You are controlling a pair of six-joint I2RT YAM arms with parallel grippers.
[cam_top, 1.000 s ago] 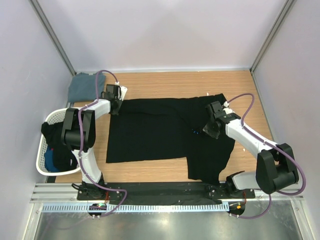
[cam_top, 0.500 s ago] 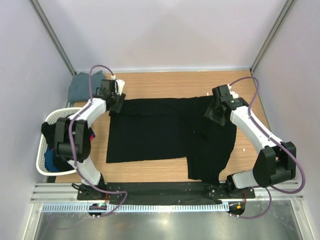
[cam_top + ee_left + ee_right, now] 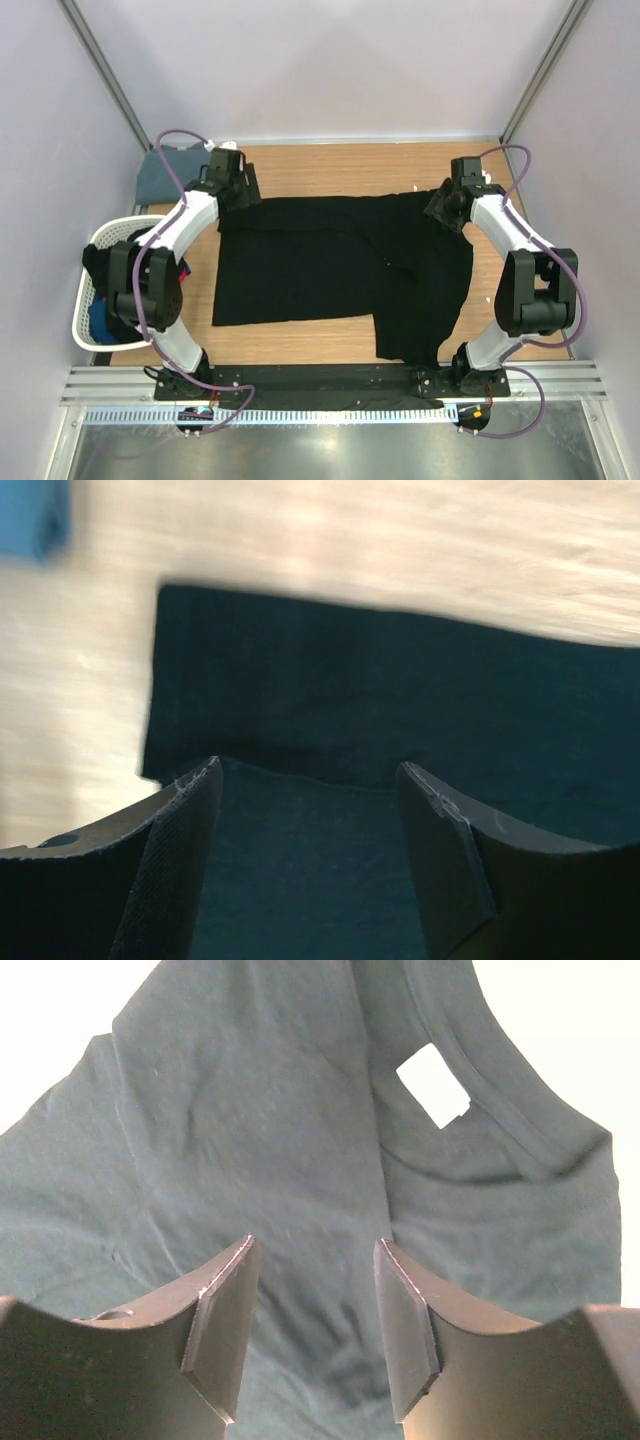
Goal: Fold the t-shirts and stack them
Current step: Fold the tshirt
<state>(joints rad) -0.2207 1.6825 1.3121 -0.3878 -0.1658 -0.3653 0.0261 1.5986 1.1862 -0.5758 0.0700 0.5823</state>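
Note:
The black t-shirt (image 3: 320, 265) lies partly folded on the wooden table, its small light-blue mark (image 3: 388, 263) showing near the middle. My left gripper (image 3: 238, 192) hovers open over the shirt's far left corner; in the left wrist view its fingers (image 3: 185, 860) straddle bare black cloth (image 3: 380, 700). My right gripper (image 3: 446, 208) stands open above the far right part; the right wrist view shows the collar and white label (image 3: 433, 1085) beyond the gripper (image 3: 312, 1250), nothing held. The slate grey-blue t-shirt (image 3: 160, 172) sits folded in the back left corner.
A white laundry basket (image 3: 80, 315) with dark and blue clothes stands off the table's left edge. Walls close in the table at the back and sides. Bare wood (image 3: 340, 165) runs along the far edge behind the black shirt.
Both grippers have opened, let go of the black shirt and drawn back toward the far edge. The shirt lies where it was laid.

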